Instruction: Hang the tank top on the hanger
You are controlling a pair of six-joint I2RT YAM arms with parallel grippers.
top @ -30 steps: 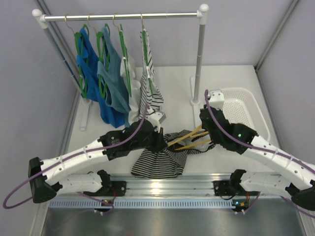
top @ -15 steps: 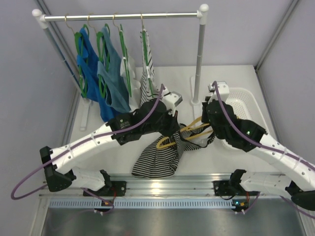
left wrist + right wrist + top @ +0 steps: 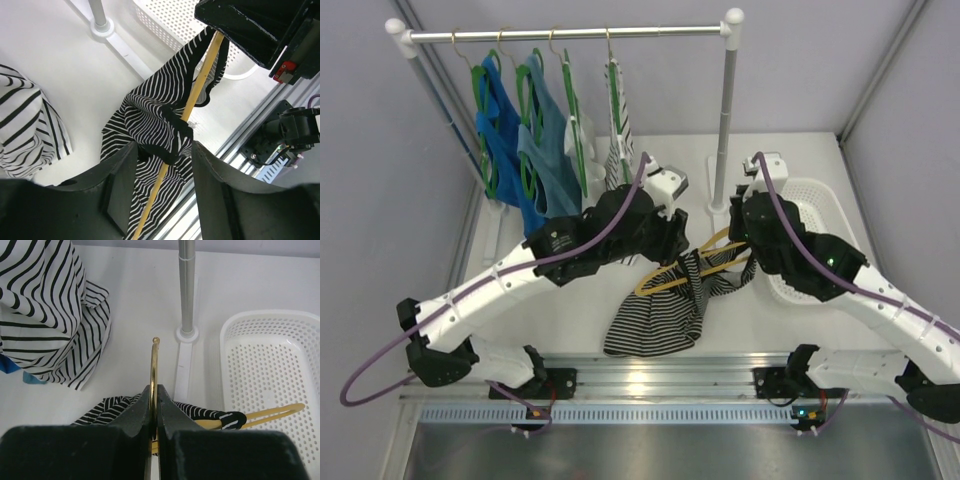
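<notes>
The dark striped tank top (image 3: pixel 658 318) hangs draped over the yellow hanger (image 3: pixel 665 282), its lower part on the table. In the left wrist view the tank top (image 3: pixel 150 112) wraps the hanger's arm (image 3: pixel 202 82), a black strap looped round it. My left gripper (image 3: pixel 162 172) is open just above, fingers (image 3: pixel 120 185) either side of the strap and the arm, not pressing them. My right gripper (image 3: pixel 155 395) is shut on the hanger's metal hook (image 3: pixel 154 362) and holds it up. From above, the left gripper (image 3: pixel 677 245) and right gripper (image 3: pixel 740 240) face each other across the hanger.
A clothes rack (image 3: pixel 570 34) stands at the back with blue tops (image 3: pixel 525 160) and a paler striped top (image 3: pixel 618 150) on green hangers. Its right post (image 3: pixel 724 130) rises just behind the grippers. A white basket (image 3: pixel 815 205) sits at the right, partly under the right arm.
The left gripper has opened and let go of the tank top's strap. Both arms moved toward the back, lifting the hanger with the tank top on it.
</notes>
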